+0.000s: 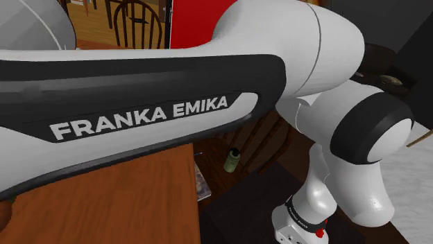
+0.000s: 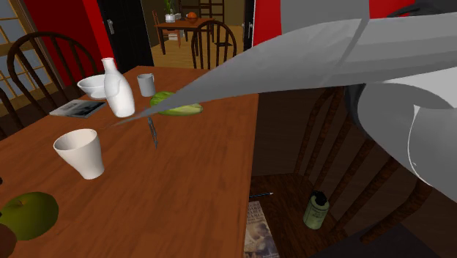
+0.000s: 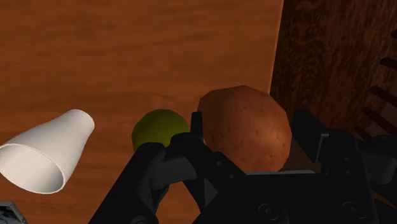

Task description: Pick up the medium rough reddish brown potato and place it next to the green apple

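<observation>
The tool (image 3: 249,137) has the reddish brown potato (image 3: 245,127) between its fingers. Its black fingers (image 3: 308,137) stand at the potato's two flanks with a gap showing at the right one, so I cannot tell whether the grip is firm enough to carry it. The potato sits right beside the green apple (image 3: 156,127) in the wrist view, on the side nearer the worktop (image 3: 127,51) edge where the dark chair seat begins. That makes sense for the task: the potato is lined up over the bare strip between the apple and that edge, and a release there would leave it next to the apple. The white cup (image 3: 48,153) lies on the apple's other side, farther in from the edge, so it is out of the way.

The potato's underside is hidden, so I cannot tell whether it touches the worktop or hangs above it. The fingertips show on either side of the potato. In the shoulder view the arm (image 1: 139,90) blocks most of the worktop. In the second exterior view the apple is cut off at the lower corner, and a dark patch beside it is too little to name. A small green bottle (image 2: 316,210) stands on a chair seat below.
</observation>
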You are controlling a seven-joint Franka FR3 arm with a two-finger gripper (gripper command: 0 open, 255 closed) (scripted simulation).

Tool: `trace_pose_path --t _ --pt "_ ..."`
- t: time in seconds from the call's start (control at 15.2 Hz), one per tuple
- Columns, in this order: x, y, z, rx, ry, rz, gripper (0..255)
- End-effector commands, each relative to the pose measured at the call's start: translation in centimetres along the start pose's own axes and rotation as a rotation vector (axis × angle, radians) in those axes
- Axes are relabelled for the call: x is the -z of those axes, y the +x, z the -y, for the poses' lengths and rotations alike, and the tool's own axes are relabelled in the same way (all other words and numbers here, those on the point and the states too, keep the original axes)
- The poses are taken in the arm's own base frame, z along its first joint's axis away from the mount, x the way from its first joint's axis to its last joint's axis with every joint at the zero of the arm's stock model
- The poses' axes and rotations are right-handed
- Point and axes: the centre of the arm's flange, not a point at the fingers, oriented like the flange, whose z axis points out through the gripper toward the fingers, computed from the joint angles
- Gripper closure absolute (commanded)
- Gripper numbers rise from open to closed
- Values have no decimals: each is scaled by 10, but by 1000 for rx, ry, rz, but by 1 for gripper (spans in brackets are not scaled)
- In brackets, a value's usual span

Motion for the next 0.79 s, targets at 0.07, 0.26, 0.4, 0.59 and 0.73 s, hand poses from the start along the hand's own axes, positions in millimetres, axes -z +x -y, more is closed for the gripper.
trace_pose_path --t 0.07,0.26,0.4,0.59,0.73 --pt "-16 0 2 -1 0 0 255" --pt "-31 -2 3 -1 0 0 255" --pt "-42 -3 3 -1 0 0 255" --pt "-58 -5 5 -1 0 0 255" --pt "-68 -6 5 -1 0 0 255"
